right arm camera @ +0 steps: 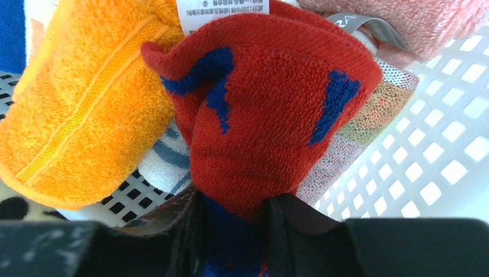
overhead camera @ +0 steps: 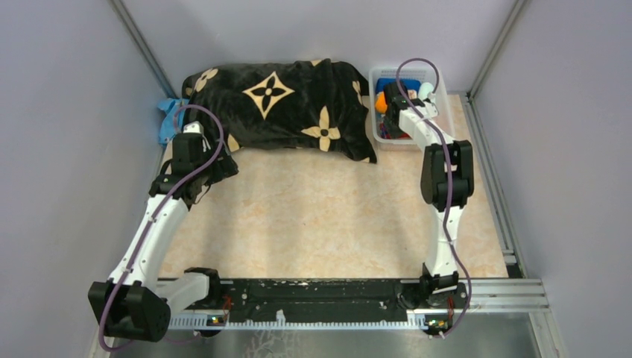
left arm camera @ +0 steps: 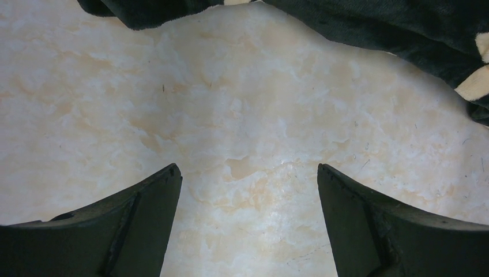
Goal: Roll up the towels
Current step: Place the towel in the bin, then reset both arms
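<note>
In the right wrist view a red towel with blue patches (right arm camera: 271, 104) bulges out from between the fingers of my right gripper (right arm camera: 233, 202), which is opening around a fold of it. Beside it on the left lies an orange towel (right arm camera: 86, 109), and a pink towel (right arm camera: 427, 23) shows at the top right. All three are inside the white basket (right arm camera: 427, 167). A light blue towel (overhead camera: 168, 119) lies at the blanket's far left end. My left gripper (left arm camera: 248, 170) is open over bare table, with nothing between its fingers.
The big black blanket with cream flowers (overhead camera: 283, 104) covers the back of the table, and its edge (left arm camera: 375, 23) lies just beyond the left gripper. The basket (overhead camera: 444, 97) stands at the back right corner. Grey walls close in both sides.
</note>
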Tool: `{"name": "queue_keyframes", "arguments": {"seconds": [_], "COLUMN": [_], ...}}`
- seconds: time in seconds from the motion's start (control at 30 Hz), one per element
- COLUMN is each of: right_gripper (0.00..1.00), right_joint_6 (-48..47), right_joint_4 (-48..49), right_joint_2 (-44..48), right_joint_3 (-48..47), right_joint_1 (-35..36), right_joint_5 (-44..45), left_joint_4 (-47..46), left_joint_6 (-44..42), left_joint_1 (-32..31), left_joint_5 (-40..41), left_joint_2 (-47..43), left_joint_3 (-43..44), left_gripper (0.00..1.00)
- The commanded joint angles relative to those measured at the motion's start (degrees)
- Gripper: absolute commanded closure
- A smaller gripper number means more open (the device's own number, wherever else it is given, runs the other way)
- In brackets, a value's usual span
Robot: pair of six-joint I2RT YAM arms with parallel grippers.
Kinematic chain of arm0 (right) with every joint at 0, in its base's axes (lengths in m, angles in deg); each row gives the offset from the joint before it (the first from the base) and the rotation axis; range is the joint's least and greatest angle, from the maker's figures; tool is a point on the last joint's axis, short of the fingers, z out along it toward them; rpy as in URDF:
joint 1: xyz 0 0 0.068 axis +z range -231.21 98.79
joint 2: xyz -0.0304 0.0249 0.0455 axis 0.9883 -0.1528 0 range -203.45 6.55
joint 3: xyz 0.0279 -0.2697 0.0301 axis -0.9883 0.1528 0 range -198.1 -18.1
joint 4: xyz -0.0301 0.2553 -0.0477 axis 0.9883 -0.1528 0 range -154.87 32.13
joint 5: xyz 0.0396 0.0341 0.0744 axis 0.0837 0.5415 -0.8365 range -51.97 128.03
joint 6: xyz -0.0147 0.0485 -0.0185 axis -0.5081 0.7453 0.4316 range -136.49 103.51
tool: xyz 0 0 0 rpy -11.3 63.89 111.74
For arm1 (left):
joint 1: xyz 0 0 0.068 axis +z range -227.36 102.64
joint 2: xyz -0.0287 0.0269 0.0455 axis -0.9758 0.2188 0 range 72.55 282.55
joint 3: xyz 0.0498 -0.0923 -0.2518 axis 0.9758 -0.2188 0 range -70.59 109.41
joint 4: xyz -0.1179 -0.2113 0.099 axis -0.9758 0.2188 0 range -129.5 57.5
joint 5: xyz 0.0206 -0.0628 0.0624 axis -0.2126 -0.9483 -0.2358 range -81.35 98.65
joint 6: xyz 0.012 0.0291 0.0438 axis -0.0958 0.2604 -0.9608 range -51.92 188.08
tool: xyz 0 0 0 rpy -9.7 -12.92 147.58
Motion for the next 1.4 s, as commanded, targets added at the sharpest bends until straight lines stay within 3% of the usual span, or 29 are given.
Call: {"name": "queue_keyframes", "arguments": {"seconds": [0.0,0.6,0.83,0.97,1.2,1.37], "right_gripper": [0.63,0.35,0.33,0.27,0.13,0.12], "right_joint_6": [-0.4,-0.1,-1.0,-7.5,-26.2,-39.9], "right_joint_4": [0.1,-2.9,-1.1,3.5,12.0,15.8], "right_joint_2": [3.6,9.3,16.3,25.2,49.2,69.5], "right_joint_3": [0.3,1.4,8.0,15.4,34.5,44.2], "right_joint_1": [0.1,0.1,0.1,0.2,-0.1,-0.2], "right_joint_5": [-0.9,-0.2,-1.6,-3.6,-6.5,-6.3], "left_joint_4": [-0.6,-0.7,-0.6,-1.9,-3.1,-3.0], "left_joint_6": [-0.4,-0.4,-0.3,-0.5,-0.9,-2.0], "left_joint_1": [0.6,1.0,1.1,1.1,1.1,1.0], "left_joint_5": [-0.8,-0.4,0.5,-1.0,-1.9,-1.5], "left_joint_2": [-1.3,-2.4,-3.9,-5.8,-13.6,-22.9], "left_joint_3": [-0.5,-0.6,-0.4,-0.9,-1.1,-0.7], "left_gripper": [0.07,0.05,0.04,0.04,0.04,0.03]}}
